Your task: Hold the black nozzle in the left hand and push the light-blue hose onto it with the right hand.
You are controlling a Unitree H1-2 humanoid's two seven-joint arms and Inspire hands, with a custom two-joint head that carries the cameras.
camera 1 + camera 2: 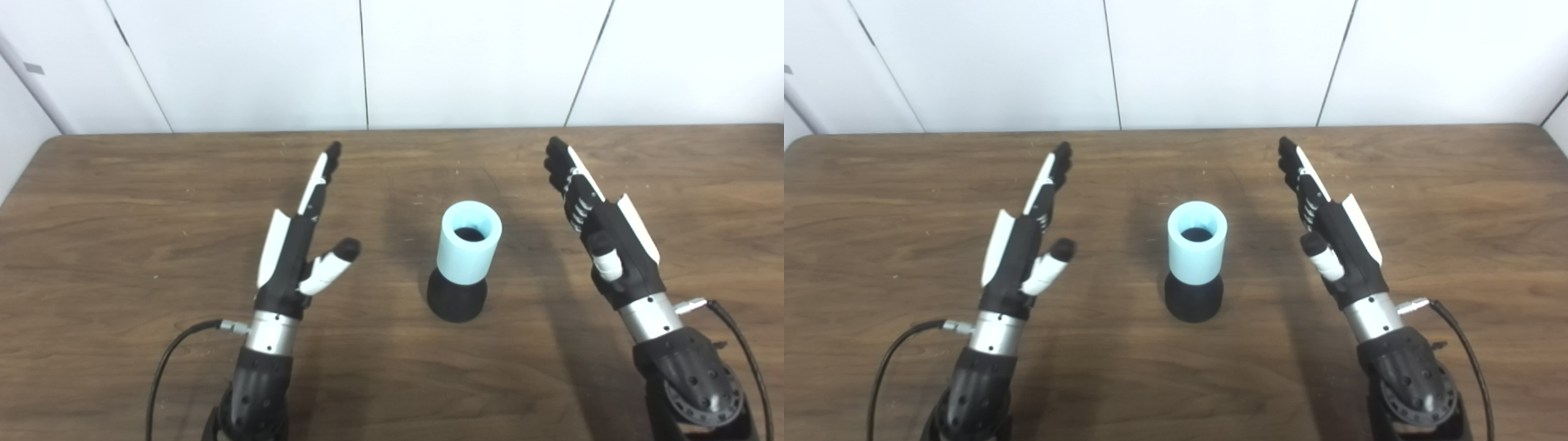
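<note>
The black nozzle (456, 298) stands upright on the wooden table (122, 214) at the centre. The light-blue hose (470, 242), a short wide tube with its mouth up, sits fitted over the nozzle's top. My left hand (300, 245) hovers to the left of them, fingers stretched forward and thumb spread, holding nothing. My right hand (597, 226) hovers to the right, fingers straight and apart from the hose, also holding nothing. Neither hand touches the nozzle or hose.
White panelled wall (367, 61) runs behind the table's far edge. A black cable (168, 355) loops from the left wrist and another cable (744, 349) from the right wrist.
</note>
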